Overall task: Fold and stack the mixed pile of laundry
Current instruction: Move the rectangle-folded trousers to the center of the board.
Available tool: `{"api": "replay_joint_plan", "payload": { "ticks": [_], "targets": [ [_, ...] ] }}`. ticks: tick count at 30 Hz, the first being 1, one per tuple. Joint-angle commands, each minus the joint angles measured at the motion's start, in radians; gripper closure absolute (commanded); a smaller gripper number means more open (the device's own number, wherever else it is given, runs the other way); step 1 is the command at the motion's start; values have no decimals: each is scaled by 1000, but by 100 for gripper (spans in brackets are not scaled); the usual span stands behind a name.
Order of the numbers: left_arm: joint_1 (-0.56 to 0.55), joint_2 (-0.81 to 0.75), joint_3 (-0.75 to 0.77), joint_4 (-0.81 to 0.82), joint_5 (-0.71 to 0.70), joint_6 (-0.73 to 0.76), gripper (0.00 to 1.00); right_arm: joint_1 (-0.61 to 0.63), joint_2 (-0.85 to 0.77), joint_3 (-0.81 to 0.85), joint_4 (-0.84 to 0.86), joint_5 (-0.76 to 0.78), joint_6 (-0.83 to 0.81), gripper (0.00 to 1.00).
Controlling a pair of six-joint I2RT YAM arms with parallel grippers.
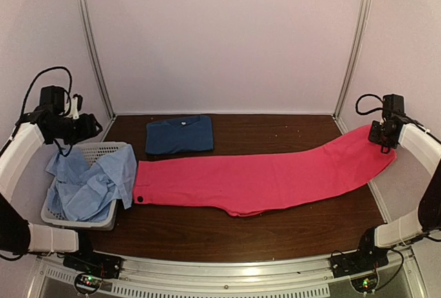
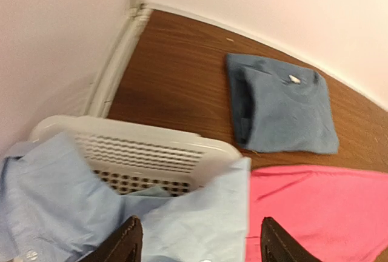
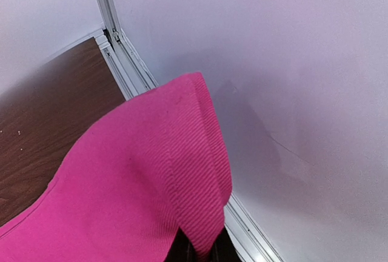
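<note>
The bright pink garment [image 1: 255, 177] lies stretched across the table from left to right. Its right end is lifted off the table, and my right gripper [image 1: 381, 136] is shut on it by the right wall. In the right wrist view the ribbed pink cloth [image 3: 139, 195] rises from between the fingertips. A folded dark blue T-shirt [image 1: 179, 134] lies flat at the back [image 2: 282, 107]. The pale light-blue cloth [image 1: 89, 181] spills over the basket. My left gripper [image 1: 86, 127] hovers open above it [image 2: 200, 250], with nothing between the fingers [image 2: 124, 241].
A white slotted plastic basket [image 1: 103, 150] stands at the table's left edge [image 2: 139, 147]. Pale walls with aluminium posts [image 1: 93, 43] enclose the table on three sides. A corner rail [image 3: 124, 62] runs along the wall beside the right gripper.
</note>
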Motion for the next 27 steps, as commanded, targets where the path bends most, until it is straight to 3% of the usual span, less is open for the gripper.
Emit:
{"api": "replay_joint_plan", "payload": {
  "ticks": [1, 4, 7, 12, 17, 27],
  "targets": [
    [-265, 41, -2, 10, 25, 54, 34, -9, -46, 28, 27, 61, -5, 100],
    [-445, 100, -12, 66, -20, 50, 35, -10, -51, 57, 17, 51, -7, 100],
    [-549, 182, -7, 103, -53, 20, 35, -8, -23, 97, -7, -104, -5, 100],
    [-595, 261, -1, 169, 11, 13, 35, 139, -2, 82, 0, -343, 32, 100],
    [-699, 353, 27, 150, -31, 77, 36, 342, 19, 72, 37, -417, 100, 100],
    [-700, 420, -26, 253, 47, 25, 36, 639, 246, 130, 248, -518, 263, 100]
  ]
}}
